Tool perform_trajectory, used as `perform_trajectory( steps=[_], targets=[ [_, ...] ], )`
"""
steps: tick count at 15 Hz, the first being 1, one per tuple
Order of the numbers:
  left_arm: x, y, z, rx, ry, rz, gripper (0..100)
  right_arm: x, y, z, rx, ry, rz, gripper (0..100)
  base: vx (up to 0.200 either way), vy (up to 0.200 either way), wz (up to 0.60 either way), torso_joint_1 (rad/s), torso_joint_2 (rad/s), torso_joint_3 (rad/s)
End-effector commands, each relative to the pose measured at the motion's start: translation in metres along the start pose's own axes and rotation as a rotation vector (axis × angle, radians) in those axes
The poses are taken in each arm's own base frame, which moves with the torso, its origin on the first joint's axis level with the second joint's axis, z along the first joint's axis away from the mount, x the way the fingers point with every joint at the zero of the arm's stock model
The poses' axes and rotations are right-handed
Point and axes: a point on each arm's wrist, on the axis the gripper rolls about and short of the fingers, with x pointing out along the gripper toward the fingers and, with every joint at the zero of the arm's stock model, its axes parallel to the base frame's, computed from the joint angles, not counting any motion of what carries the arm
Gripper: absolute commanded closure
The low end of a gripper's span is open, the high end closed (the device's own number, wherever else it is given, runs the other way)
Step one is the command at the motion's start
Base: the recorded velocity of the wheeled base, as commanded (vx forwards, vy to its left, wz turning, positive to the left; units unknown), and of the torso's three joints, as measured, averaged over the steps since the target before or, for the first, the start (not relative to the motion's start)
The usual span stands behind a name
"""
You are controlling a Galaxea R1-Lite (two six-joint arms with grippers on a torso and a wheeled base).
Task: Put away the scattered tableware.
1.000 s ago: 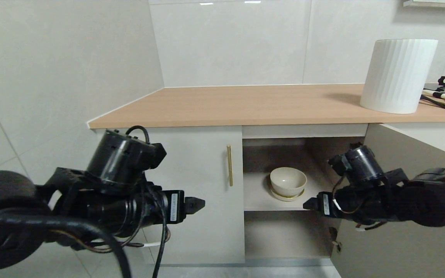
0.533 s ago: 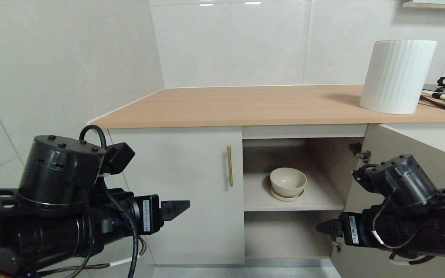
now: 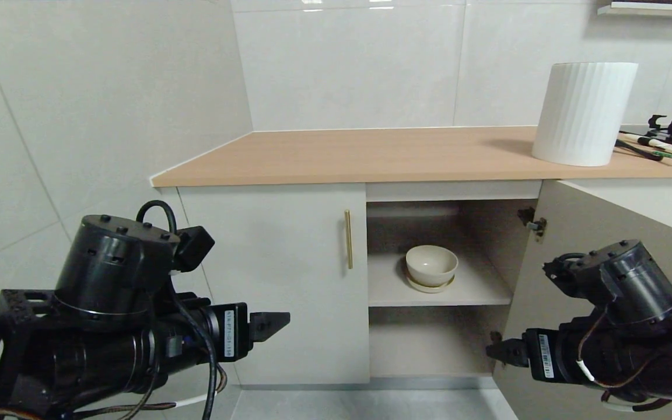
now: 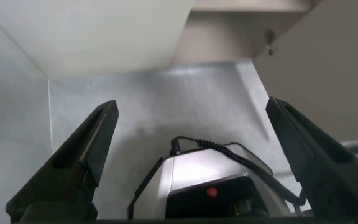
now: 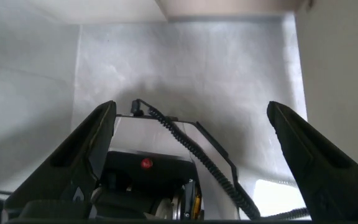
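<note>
A cream bowl sits on a small plate on the upper shelf of the open cabinet. My left gripper hangs in front of the shut left door, low and well to the left of the bowl. My right gripper hangs lower than the shelf, beside the open right door. In the wrist views both the left gripper and the right gripper are open, fingers spread wide over the grey floor with nothing between them.
The shut left door carries a gold handle. On the wooden countertop stands a tall white ribbed container, with utensils at the far right. A lower shelf lies under the bowl. Tiled wall at the left.
Both arms have drawn back; the right gripper has moved away from the shelf edge. The head camera has shifted slightly.
</note>
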Motion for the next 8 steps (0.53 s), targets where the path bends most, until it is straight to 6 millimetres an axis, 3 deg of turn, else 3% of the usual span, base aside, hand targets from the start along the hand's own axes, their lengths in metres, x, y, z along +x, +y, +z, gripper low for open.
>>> perform_trajectory(
  steps=[1, 8],
  targets=[
    [0.0027, -0.0001, -0.0008, 0.001, 0.009, 0.005, 0, 0.0041, 0.0002, -0.0013, -0.005, 0.015, -0.007, 0, -0.2, 0.0, 0.0, 0.002, 0.0, 0.002],
    [0.0053, 0.0001, -0.002, 0.003, 0.02, 0.01, 0, 0.0103, -0.001, -0.0037, -0.005, 0.036, -0.025, 0, -0.2, 0.0, 0.0, 0.003, 0.01, 0.002]
  ],
)
